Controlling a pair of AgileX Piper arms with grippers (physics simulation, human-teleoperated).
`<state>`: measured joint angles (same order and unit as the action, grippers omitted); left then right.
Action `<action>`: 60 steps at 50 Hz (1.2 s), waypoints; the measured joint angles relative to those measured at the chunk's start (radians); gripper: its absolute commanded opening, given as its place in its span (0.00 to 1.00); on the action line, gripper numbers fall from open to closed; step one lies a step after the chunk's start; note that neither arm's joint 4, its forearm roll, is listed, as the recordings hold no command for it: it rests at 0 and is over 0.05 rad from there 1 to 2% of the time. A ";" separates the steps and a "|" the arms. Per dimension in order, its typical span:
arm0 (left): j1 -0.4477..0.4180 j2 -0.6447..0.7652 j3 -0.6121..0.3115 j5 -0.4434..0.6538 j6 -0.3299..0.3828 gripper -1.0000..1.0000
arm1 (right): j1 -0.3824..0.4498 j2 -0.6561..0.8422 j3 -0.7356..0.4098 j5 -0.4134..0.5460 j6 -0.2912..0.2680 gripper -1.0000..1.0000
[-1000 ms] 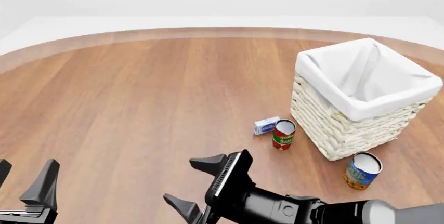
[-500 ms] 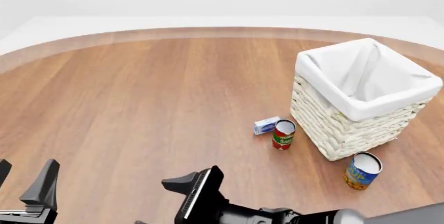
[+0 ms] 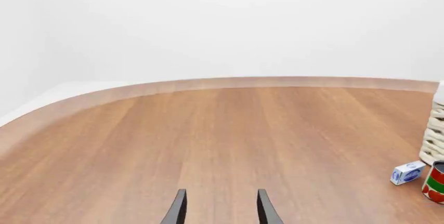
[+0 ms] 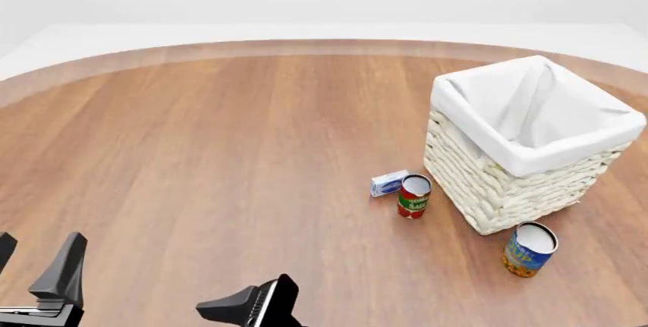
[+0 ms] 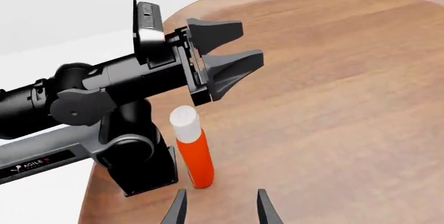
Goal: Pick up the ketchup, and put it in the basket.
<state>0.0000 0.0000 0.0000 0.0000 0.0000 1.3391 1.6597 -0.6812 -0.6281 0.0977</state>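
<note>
The ketchup (image 5: 195,157), a red-orange bottle with a white cap, stands upright near the table edge beside the left arm's base; only the right wrist view shows it. My right gripper (image 5: 220,209) is open, its fingertips still well away from the bottle. In the front view the right gripper (image 4: 248,312) sits at the bottom edge, mostly cut off. My left gripper (image 4: 39,249) is open and holds nothing at the near left; the left gripper (image 5: 239,44) hangs above the bottle in the right wrist view. The basket (image 4: 486,190) stands at the right.
A red-and-green can (image 4: 413,195) and a small white-and-blue box (image 4: 389,183) stand just left of the basket. A blue-and-yellow can (image 4: 529,249) is in front of it. The left arm's base (image 5: 142,164) is right beside the bottle.
My right arm has swung down and to the left, dropping almost out of the front view. The left gripper and the objects have not moved.
</note>
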 measured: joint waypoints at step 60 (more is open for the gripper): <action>0.000 0.000 0.000 0.000 0.000 1.00 | 0.083 0.080 -0.138 0.051 0.077 1.00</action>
<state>0.0000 0.0000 0.0000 0.0000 0.0000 1.4218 1.7401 -0.8188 -0.5774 0.1746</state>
